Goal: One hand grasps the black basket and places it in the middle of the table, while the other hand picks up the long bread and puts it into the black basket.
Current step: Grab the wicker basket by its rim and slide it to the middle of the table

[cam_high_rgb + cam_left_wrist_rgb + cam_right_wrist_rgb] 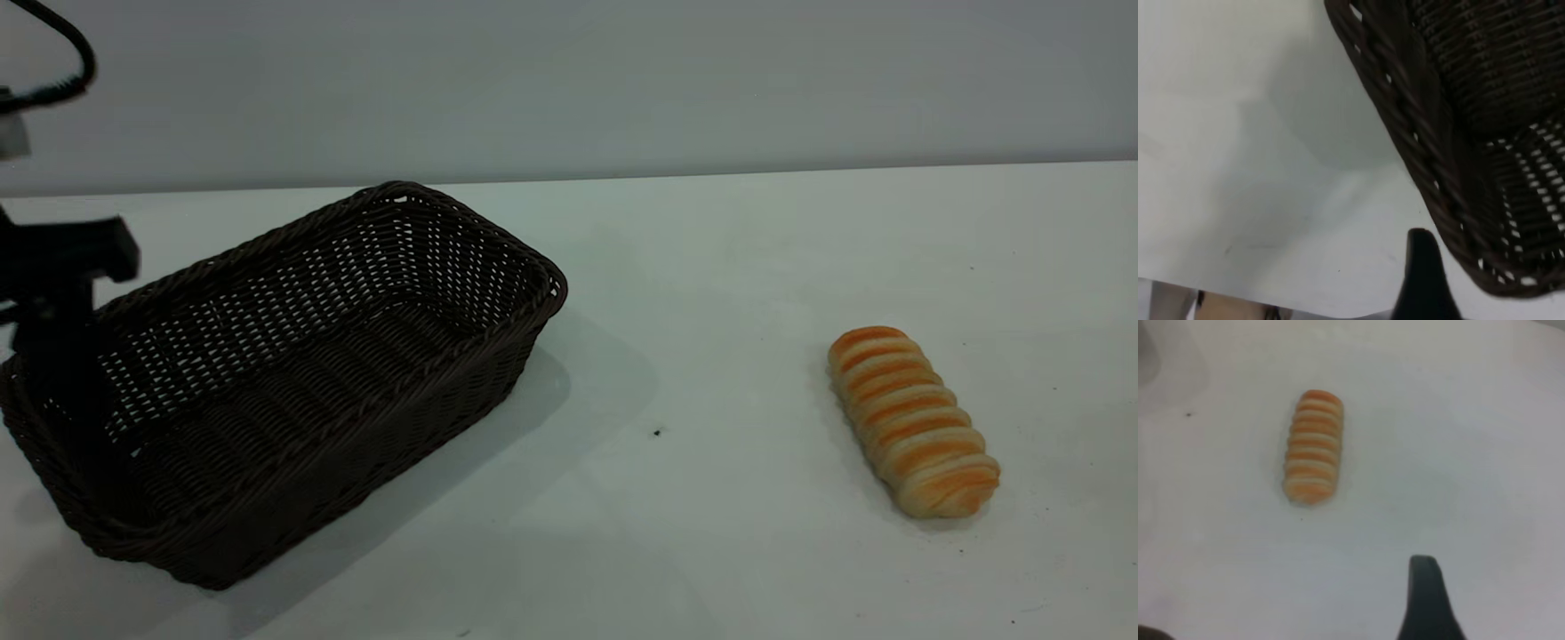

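The black basket (293,373) stands on the white table (729,267) at the left, set at a slant. My left gripper (53,293) hangs over the basket's left end, at the view's left edge. In the left wrist view the gripper (1426,277) is just outside the braided rim (1418,140), with a strip of table between them. The long bread (913,420) lies on the table at the right, apart from the basket. The right wrist view shows the bread (1313,447) lying free, some way from my right gripper (1426,600), which is above the table.
A tiny dark speck (657,433) lies on the table between the basket and the bread. A grey wall (622,80) runs behind the table. The table's front edge shows in the left wrist view (1271,303).
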